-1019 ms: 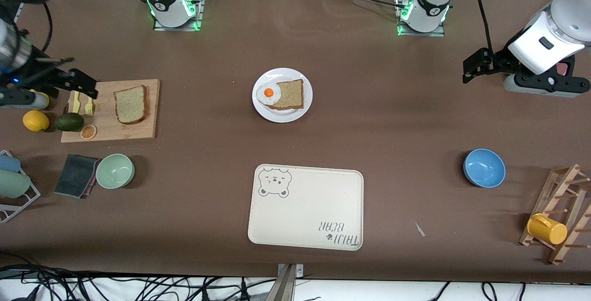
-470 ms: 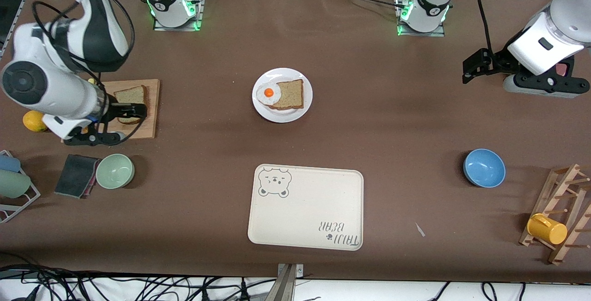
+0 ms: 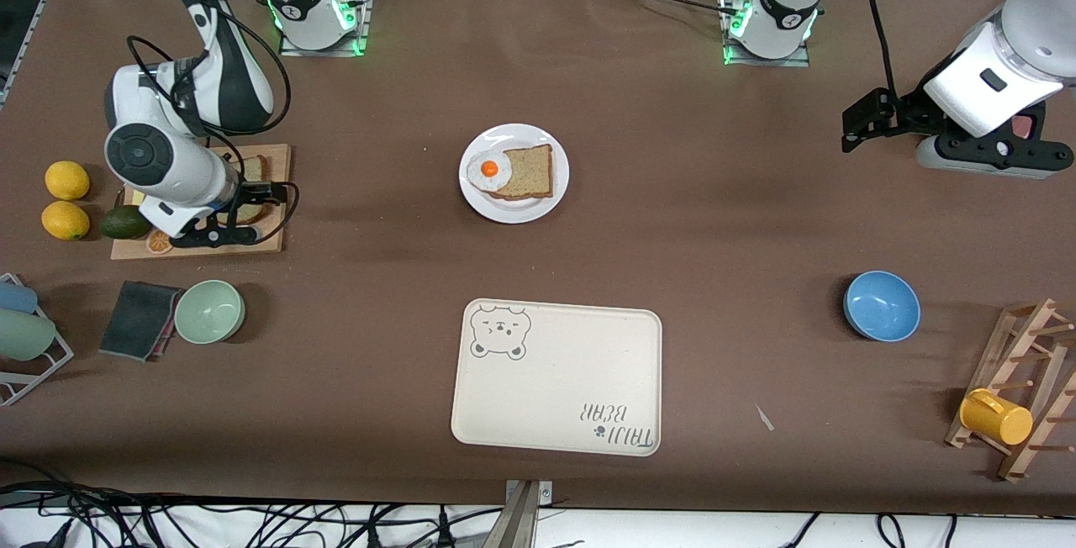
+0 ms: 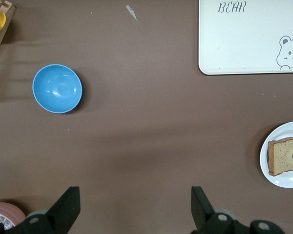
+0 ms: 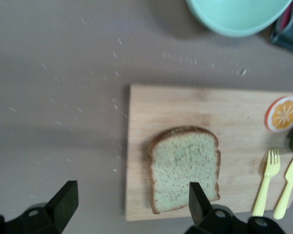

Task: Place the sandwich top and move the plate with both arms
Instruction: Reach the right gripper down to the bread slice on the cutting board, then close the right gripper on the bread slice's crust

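The sandwich top (image 5: 184, 168), a speckled tan bread slice, lies on a wooden cutting board (image 5: 185, 105) toward the right arm's end of the table. My right gripper (image 5: 132, 195) hangs open over the board's edge, one finger above the slice; in the front view the right gripper (image 3: 250, 212) hides most of the sandwich top (image 3: 255, 166). The white plate (image 3: 514, 213) sits mid-table with a second bread slice (image 3: 530, 171) and a fried egg (image 3: 487, 170) on it. My left gripper (image 3: 859, 121) waits open over bare table at its own end; the left gripper (image 4: 135, 195) holds nothing.
On the board lie a yellow fork (image 5: 266, 183) and an orange slice (image 5: 283, 113). Beside it are an avocado (image 3: 126, 222) and two lemons (image 3: 66, 180). Nearer the camera are a green bowl (image 3: 209, 311), a bear tray (image 3: 555, 376), a blue bowl (image 3: 881, 305) and a rack with a yellow mug (image 3: 996, 416).
The right arm has swung in from the table's end and come over the cutting board and its bread slice. The left arm has stayed still.
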